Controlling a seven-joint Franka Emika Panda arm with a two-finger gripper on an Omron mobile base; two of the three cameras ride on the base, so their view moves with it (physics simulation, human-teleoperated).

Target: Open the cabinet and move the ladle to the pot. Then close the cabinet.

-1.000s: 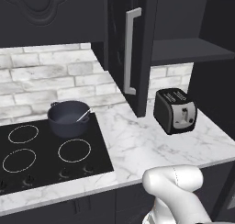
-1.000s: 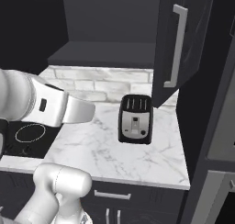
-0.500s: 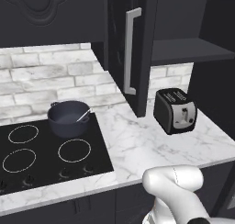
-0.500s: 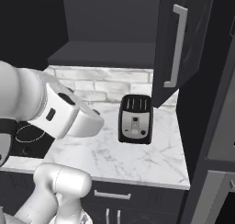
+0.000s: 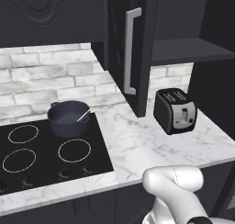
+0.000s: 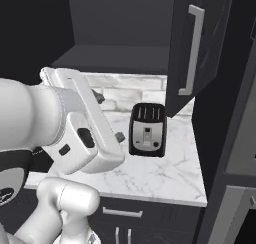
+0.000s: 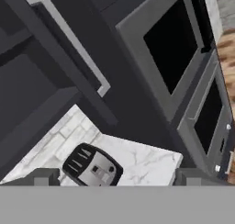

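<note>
One step left: ladle [image 5: 83,114] in pot [image 5: 69,118], cabinet [image 5: 137,44] door open.
Gripper [image 7: 114,177] released, aimed at toaster [image 7: 92,167], 6 o'clock; hasty swing risks bumping it.

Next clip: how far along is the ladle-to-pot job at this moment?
Done: the cabinet door stands open, and the ladle already lies in the pot on the stovetop, its handle leaning on the rim. In hand: nothing is held; the end effector is open, looking at the door's silver handle and the toaster below. Left: closing the cabinet door.
</note>
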